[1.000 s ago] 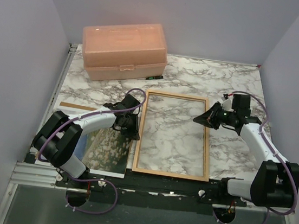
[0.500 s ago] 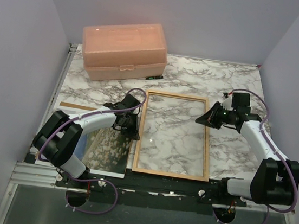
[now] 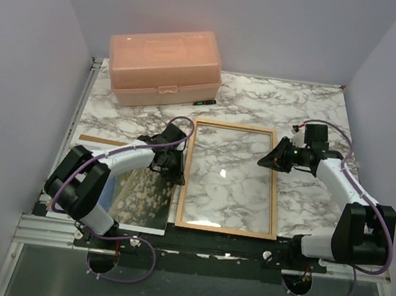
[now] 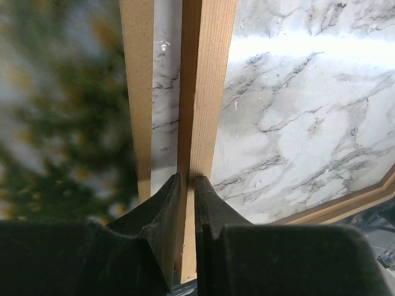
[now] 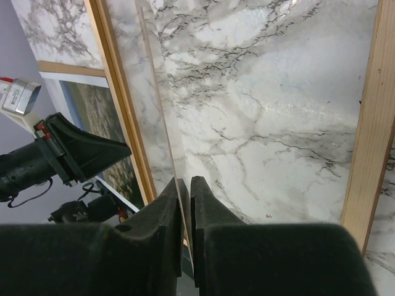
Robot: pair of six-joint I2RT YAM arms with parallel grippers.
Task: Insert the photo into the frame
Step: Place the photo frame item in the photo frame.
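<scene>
The frame [image 3: 224, 230] lies flat on the marble bench [image 3: 262, 98] between the two arms. The left hand [image 4: 187, 185] is pinched shut on its left rail. The right hand [image 5: 185, 185], at the right rail, is closed on the thin edge of a clear pane [image 5: 159, 92] slanting over the opening. The photo [image 3: 141, 195] lies picture side up just left of the frame, under the left arm.

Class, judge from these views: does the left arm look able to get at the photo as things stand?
Probably yes, once freed. The left tool is shut on the frame at its left rail, so it must let go first. The photo lies close beside that rail, partly under the arm, nothing on it.
</scene>
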